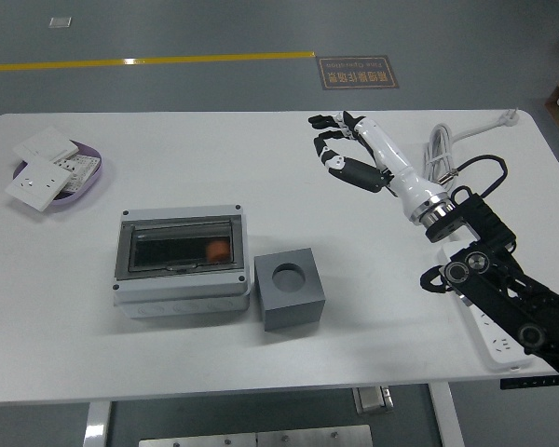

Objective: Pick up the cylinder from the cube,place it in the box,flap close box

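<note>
A grey box (181, 263) with a dark see-through flap stands left of the table's middle. The flap lies shut, and the orange cylinder (218, 250) shows through it inside the box. A grey cube (290, 290) with an empty round hole in its top stands right beside the box. My right hand (340, 144) is raised over the table's far right part, well away from the box, with fingers half curled and holding nothing. My left arm is out of view.
A purple dish (86, 182) with white switch plates (47, 168) sits at the far left. A coiled white cable (440, 160) and a white power strip (501, 335) lie at the right, under my right arm.
</note>
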Robot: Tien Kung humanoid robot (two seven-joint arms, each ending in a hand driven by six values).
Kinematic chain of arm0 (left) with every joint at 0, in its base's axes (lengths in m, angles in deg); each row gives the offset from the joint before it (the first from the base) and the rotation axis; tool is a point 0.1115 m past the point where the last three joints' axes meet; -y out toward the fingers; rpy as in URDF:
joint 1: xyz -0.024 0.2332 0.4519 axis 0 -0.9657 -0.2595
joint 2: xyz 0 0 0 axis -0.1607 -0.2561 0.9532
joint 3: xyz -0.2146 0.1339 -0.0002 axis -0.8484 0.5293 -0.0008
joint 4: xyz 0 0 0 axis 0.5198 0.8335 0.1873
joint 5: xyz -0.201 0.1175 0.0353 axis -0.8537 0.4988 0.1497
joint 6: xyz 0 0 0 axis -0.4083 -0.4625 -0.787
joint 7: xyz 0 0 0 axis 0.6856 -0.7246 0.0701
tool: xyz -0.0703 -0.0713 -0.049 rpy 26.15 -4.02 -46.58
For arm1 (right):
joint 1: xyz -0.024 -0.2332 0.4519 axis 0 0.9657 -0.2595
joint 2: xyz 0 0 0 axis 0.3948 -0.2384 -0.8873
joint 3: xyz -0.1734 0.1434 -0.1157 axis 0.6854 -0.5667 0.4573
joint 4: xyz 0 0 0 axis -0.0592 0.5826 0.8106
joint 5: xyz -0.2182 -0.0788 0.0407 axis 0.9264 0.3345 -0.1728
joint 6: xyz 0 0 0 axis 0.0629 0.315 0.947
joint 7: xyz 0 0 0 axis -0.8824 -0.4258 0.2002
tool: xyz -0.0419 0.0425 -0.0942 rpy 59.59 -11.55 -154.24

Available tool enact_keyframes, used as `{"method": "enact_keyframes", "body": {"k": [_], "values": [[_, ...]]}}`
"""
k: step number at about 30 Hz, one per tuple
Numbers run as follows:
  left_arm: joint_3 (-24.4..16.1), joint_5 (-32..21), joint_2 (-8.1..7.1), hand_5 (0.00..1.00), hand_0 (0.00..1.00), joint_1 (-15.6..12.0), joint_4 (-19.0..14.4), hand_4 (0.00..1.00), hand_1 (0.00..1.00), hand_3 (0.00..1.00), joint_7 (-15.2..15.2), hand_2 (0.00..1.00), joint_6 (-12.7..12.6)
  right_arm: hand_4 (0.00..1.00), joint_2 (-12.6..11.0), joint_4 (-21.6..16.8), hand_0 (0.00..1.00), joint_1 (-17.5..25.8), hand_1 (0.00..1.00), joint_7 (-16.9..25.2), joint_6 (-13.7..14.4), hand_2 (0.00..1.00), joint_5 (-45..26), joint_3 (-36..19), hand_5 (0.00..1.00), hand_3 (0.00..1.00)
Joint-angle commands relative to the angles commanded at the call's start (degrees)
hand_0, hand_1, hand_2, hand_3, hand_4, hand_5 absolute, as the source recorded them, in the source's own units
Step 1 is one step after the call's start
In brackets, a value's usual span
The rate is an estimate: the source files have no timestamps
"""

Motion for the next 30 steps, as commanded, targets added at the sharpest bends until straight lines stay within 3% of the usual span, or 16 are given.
{"method": "enact_keyframes", "body": {"k": [2, 6, 10, 13, 14, 30], "values": [[0.3, -0.5, 0.06, 0.002, 0.923, 0.1, 0.0, 0.002, 0.852, 0.951, -0.1, 0.854, 0.0, 0.606, 0.9, 0.2, 0.79, 2.8, 0.702, 1.5, -0.2, 0.725, -1.6, -3.0, 0.42, 0.74], [1.1, -1.9, -0.05, 0.002, 0.923, 0.0, 0.0, 0.002, 0.852, 0.951, -0.3, 0.854, -0.1, 0.606, 3.2, 0.7, 0.79, 8.1, 0.702, 4.0, -0.9, 0.725, -5.3, -8.8, 0.42, 0.74], [1.3, -2.9, -0.35, 0.002, 0.923, -0.2, 0.0, 0.002, 0.852, 0.951, -0.4, 0.854, -0.3, 0.664, 4.8, 1.1, 0.787, 11.0, 0.702, 5.8, -2.1, 0.711, -8.4, -12.9, 0.399, 0.721], [1.6, -4.0, -0.6, 0.002, 0.923, -0.1, 0.0, 0.002, 0.852, 0.951, -0.5, 0.854, -0.4, 0.664, 5.6, 1.6, 0.787, 11.5, 0.702, 6.8, -2.8, 0.711, -9.9, -14.2, 0.399, 0.721], [1.7, -4.2, -0.67, 0.002, 0.923, 0.0, 0.0, 0.002, 0.852, 0.951, -0.6, 0.854, -0.4, 0.773, 5.8, 1.8, 0.788, 11.6, 0.701, 7.0, -3.0, 0.704, -10.2, -14.4, 0.365, 0.721], [1.2, -4.0, -1.89, 0.002, 0.923, 0.6, 0.0, 0.002, 0.852, 0.951, -0.8, 0.854, -0.3, 0.826, 6.1, 2.7, 0.792, 12.4, 0.705, 7.0, -3.1, 0.705, -10.2, -13.8, 0.292, 0.7]]}}
